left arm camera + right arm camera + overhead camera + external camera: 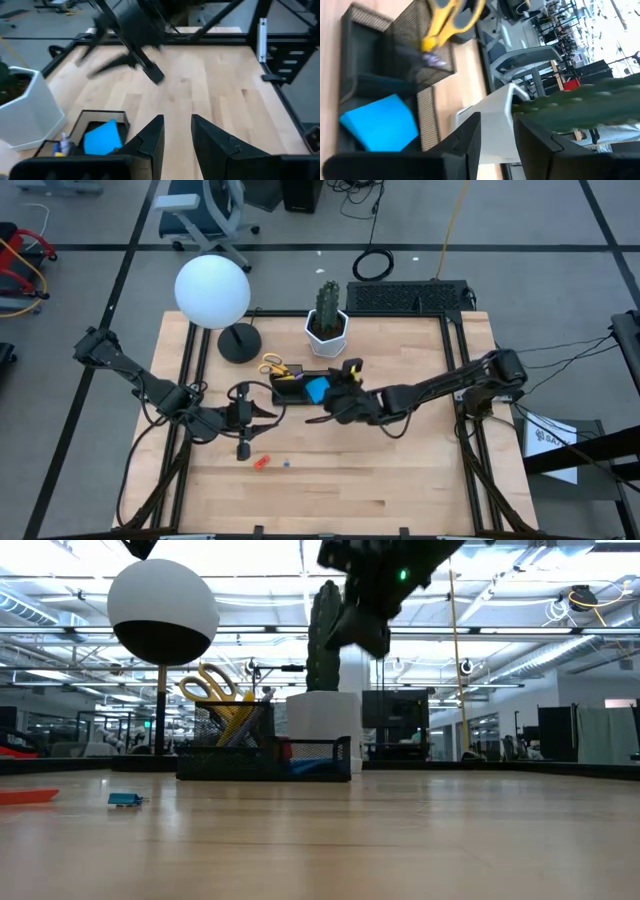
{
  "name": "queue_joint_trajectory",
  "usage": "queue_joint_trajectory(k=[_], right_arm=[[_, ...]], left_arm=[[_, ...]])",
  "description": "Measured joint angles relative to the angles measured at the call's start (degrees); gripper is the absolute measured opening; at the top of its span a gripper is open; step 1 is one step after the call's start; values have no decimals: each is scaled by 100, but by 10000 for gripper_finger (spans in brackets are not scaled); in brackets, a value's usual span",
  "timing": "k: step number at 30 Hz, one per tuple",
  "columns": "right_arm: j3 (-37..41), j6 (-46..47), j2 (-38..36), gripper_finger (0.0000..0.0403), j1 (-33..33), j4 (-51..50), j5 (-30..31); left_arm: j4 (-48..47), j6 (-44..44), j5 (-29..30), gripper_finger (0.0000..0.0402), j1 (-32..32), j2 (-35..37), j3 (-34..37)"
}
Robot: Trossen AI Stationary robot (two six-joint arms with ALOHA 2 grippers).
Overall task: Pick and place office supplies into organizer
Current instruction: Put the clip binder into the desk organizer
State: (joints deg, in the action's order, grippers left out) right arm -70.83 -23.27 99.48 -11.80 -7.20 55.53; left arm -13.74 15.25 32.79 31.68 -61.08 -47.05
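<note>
The black organizer (pixel 292 387) stands mid-table in front of the white cactus pot. A blue sticky-note pad (pixel 316 389) lies in one compartment, and yellow-handled scissors (pixel 274 367) stand handles-up in its mesh cup (pixel 240 725). A red-orange piece (pixel 262 463) and a tiny blue piece (pixel 287 464) lie flat on the wood nearer the front edge. My left gripper (pixel 262 415) hovers open just left of the organizer, with nothing between its fingers (pixel 150 142). My right gripper (pixel 338 398) hangs open above the organizer's right end, raised off the table (pixel 365 600).
A white hexagonal pot with a cactus (pixel 327 323) stands behind the organizer. A lamp with a round black base (pixel 238 343) and a white globe (pixel 212 291) stands to its far left, and a black mesh-surfaced box stands beyond the far edge. Bare wood stretches to the right (pixel 420 470).
</note>
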Motion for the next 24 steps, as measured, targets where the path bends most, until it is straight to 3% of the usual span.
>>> queue_joint_trajectory(k=[11, 13, 19, 21, 24], right_arm=[[1, -524, -1176, 100, 201, -102, 121], [1, -398, -1312, 100, 197, -25, 688], [1, -346, -1419, 100, 199, -95, 3145], [1, -387, -1417, 100, 197, -90, 3292], [1, -300, -1417, 100, 223, -79, 3010]], left_arm=[[-160, -8, -181, 104, 0, 2, 0], [-160, -8, -181, 104, 1, 0, 0], [-153, -7, -151, 104, 1, 2, 0], [-153, -7, -146, 104, 1, 1, 0], [-153, -7, -142, 104, 2, 0, 0]])
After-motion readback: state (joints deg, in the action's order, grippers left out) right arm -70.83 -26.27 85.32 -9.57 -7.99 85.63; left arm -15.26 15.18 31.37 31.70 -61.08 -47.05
